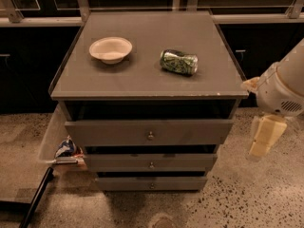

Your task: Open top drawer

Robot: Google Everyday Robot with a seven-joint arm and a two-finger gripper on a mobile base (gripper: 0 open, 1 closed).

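Observation:
The top drawer [118,132] is the widest grey front under the cabinet top, with a small round metal knob [150,136] at its centre. It stands pulled a little way out, with a dark gap above it. My gripper [262,141] hangs from the white arm [285,87] at the right of the cabinet. It is higher than the top drawer, clear of its right end and touching nothing.
A white bowl [110,49] and a crushed green can [178,61] lie on the cabinet top [142,82]. Two narrower drawers [190,162] sit below. A clear bin with snack bags [65,148] stands at the left, with a black pole [35,198] on the floor.

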